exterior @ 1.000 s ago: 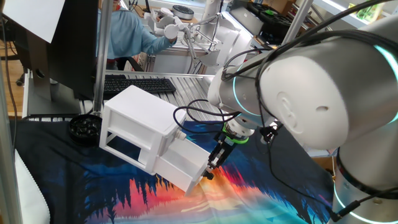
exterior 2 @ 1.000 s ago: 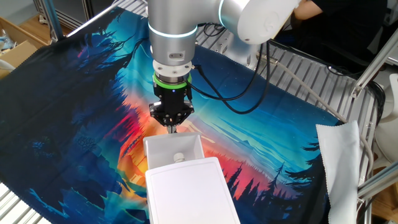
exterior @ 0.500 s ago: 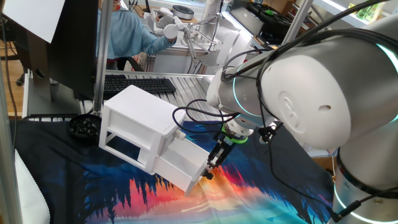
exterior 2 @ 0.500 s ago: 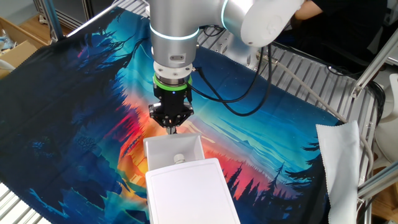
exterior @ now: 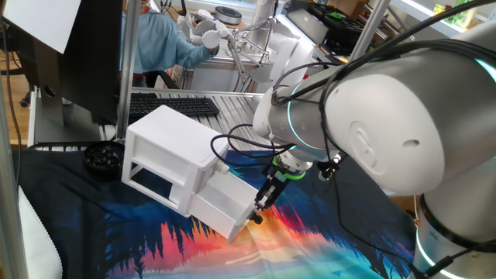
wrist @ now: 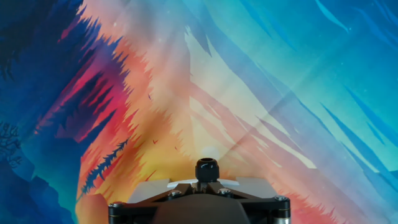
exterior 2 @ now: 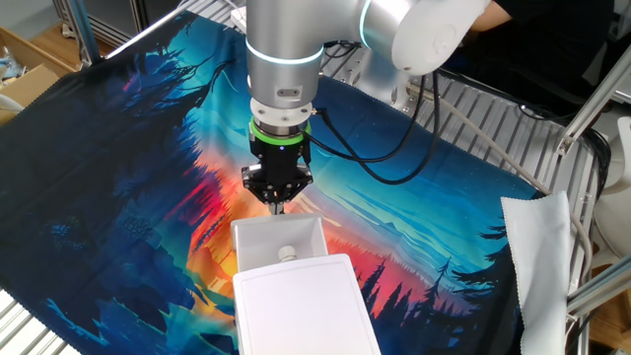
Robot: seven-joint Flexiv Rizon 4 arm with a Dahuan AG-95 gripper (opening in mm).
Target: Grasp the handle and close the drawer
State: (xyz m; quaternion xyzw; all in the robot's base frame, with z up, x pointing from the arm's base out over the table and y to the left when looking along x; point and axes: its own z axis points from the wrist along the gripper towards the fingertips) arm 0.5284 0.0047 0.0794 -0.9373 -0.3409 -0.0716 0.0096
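On my one fixed view, far left, I see a black round dish point(exterior: 105, 157) on the bench beside the white cabinet point(exterior: 167, 147), with a black keyboard point(exterior: 172, 106) behind it on the slatted bench top point(exterior: 232, 101). The cabinet's lower bay gapes open on its side; the drawer point(exterior: 225, 203) at the bottom sticks out toward the arm, part way open. At the middle of the drawer's front I find the handle point(exterior: 255, 219), a tiny dark knob, and the gripper point(exterior: 261, 206) sits right on it, jaws narrowed around the knob as far as I can judge. The other fixed view looks from behind the cabinet: the drawer point(exterior 2: 277, 243) shows as an open white box with a pale knob point(exterior 2: 287, 253) above it, and the gripper point(exterior 2: 278, 196) points down at its front wall, just above the printed cloth point(exterior 2: 118, 168) that covers the bench. In the hand view I see the handle point(wrist: 207, 169) standing up between the closed-in jaws, its dark round head clear against the orange cloth point(wrist: 155, 112). To the right, the grey arm point(exterior: 387, 116) fills my frame.
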